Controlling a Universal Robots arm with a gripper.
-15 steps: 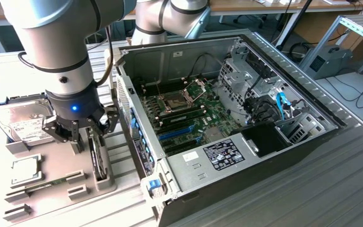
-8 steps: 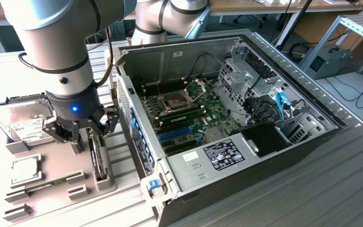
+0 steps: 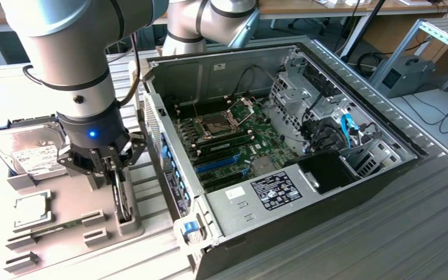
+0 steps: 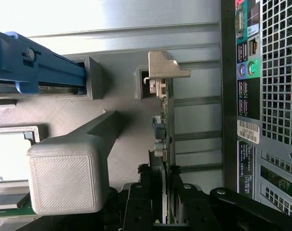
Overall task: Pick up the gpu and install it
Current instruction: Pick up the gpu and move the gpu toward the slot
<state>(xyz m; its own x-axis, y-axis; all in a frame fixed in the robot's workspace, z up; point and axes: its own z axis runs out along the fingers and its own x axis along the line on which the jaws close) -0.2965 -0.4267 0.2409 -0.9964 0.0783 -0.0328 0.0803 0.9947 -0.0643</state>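
The gpu point(image 3: 121, 204) stands on edge in a slot of the grey holder tray point(image 3: 68, 192), at the exterior view's left of the open computer case point(image 3: 286, 146). My gripper point(image 3: 112, 170) has come straight down over it, with its fingers on either side of the card's upper edge. In the wrist view the gpu point(image 4: 164, 127) runs away from me as a thin dark board, ending in its silvery metal bracket point(image 4: 163, 70). The two black fingers point(image 4: 145, 202) of my gripper point(image 4: 166, 204) press against both faces of the card.
A silver hard drive point(image 3: 30, 153) in blue rails and a square silver chip point(image 3: 31, 210) lie on the same tray. A grey printed post point(image 4: 69, 178) stands close beside the card. The case's rear port panel point(image 4: 266, 96) is on the card's other side. The motherboard point(image 3: 232, 140) lies open inside.
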